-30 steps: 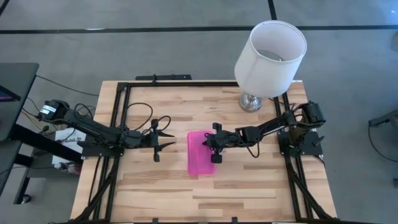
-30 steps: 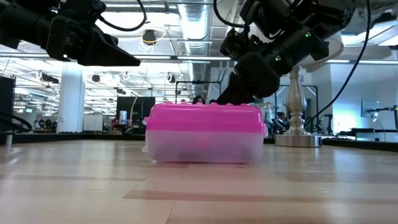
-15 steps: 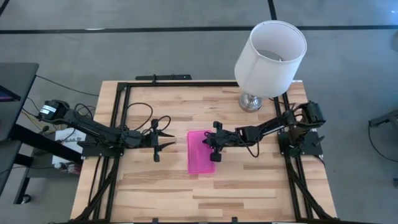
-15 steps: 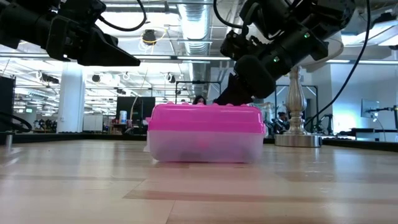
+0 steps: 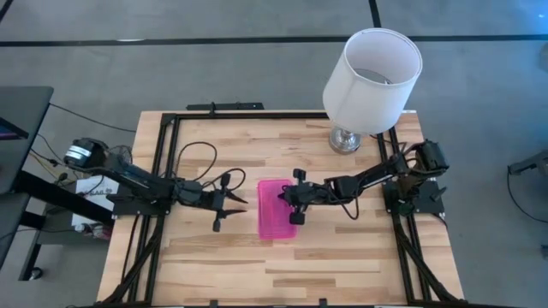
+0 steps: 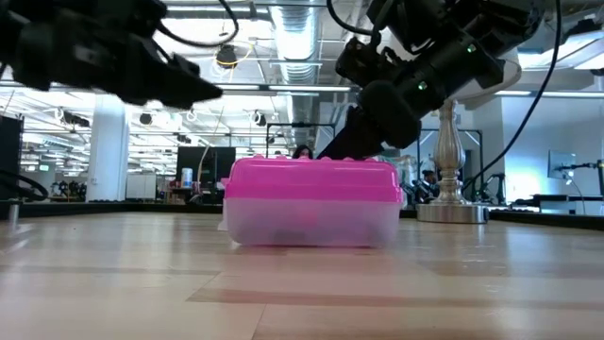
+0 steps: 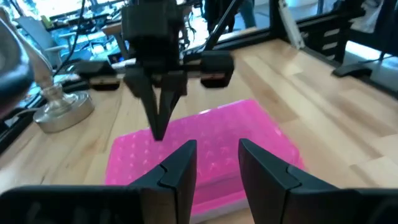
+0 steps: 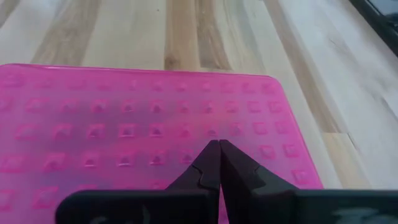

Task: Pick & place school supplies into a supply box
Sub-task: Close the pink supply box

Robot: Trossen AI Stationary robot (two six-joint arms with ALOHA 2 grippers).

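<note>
The supply box [image 5: 274,218], a clear base under a shut pink lid, stands flat on the middle of the wooden table. My right gripper [image 5: 285,198] reaches in from the right, shut, with its tips on the lid. My left gripper [image 5: 239,204] hovers open just left of the box and above the table. Its two fingers [image 7: 180,167] point at the box's left side with nothing between them. No school supplies show on the table. What lies inside the base [image 6: 311,225] cannot be made out. My right gripper rests its shut fingertips [image 8: 219,149] on the top of the pink lid [image 8: 205,127], on the lid's right half toward its far end. The fingers slant down from the table's right side. The box stands level on the table, its lid closed.
A white lamp [image 5: 373,68] stands on its metal foot [image 5: 346,139] at the back right corner. Black frame rails [image 5: 163,162] run along the table's left, right and far edges. Bare wood lies in front of the box.
My left gripper has moved toward the table's right edge, closer to the box, and has turned a little. It has stayed open. My right gripper and the box have kept their places.
</note>
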